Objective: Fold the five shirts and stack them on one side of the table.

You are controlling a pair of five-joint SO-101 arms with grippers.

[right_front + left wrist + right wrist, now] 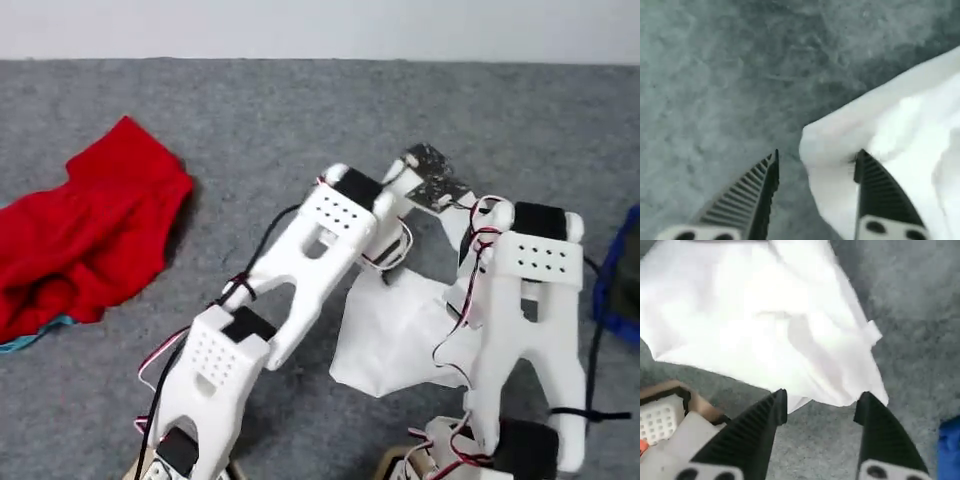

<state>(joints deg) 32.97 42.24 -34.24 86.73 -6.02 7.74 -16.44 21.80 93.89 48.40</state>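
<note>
Nearest: black ribbed jaws of each hand. Left hand (817,157) released, jaws spread, one over a corner of the white shirt (900,125), the other over bare tabletop (715,75). Right hand (822,395) likewise released, spread across another edge of that shirt, gripping nothing.

From above: white shirt lying rumpled between the two arms, toward the near edge. Red shirt (90,240) heaped well apart on the left, a teal edge (30,338) peeping from under it. Blue cloth (622,280) at the right edge.

By the look of it: thin, light, limp fabric with no stiffness. Likely to sag when lifted, and to drag on the rough grey tabletop rather than slide.

Best taken at a corner or along a hem, pinching right at the edge. Both hands to lift together, keeping the fold line straight.

Risks: catching only the top layer, or letting the corner slip out of a shallow pinch.

No stack yet, judging from how things lie.
</note>
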